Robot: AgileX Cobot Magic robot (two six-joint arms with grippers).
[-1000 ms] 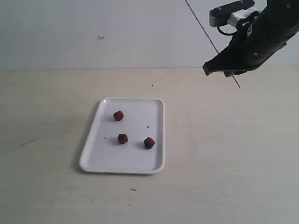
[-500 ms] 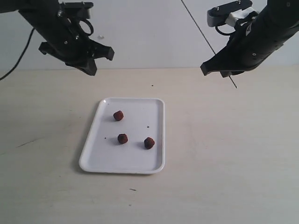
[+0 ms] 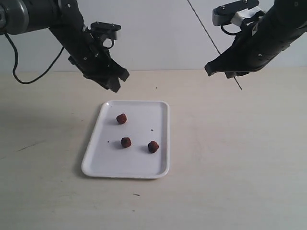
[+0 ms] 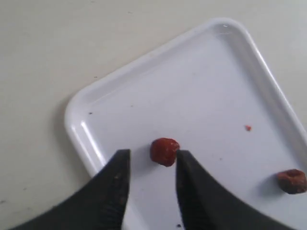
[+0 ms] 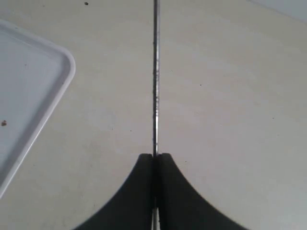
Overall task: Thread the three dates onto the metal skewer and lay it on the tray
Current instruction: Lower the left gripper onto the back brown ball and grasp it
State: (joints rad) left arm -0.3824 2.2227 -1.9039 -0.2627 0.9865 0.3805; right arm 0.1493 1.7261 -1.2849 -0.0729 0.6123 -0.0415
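A white tray [image 3: 125,168] lies on the pale bench [image 3: 230,158], left of centre in the exterior view. On it sit three dates [image 3: 125,142], loose and apart: two side by side in the near half, and the farthest date [image 3: 122,119] closer to the tray's upper edge. Above the tray's far end, in the upper left of the frame, hangs the left end effector [image 3: 116,82] with its jaws spread. In its wrist view the farthest date shows between the fingertips, though the end effector seems to hover clear of it. At upper right the right end effector [image 5: 154,160] is pressed together on the metal skewer [image 5: 155,76], pinching the thin rod, which slants above the bench, well apart from the tray
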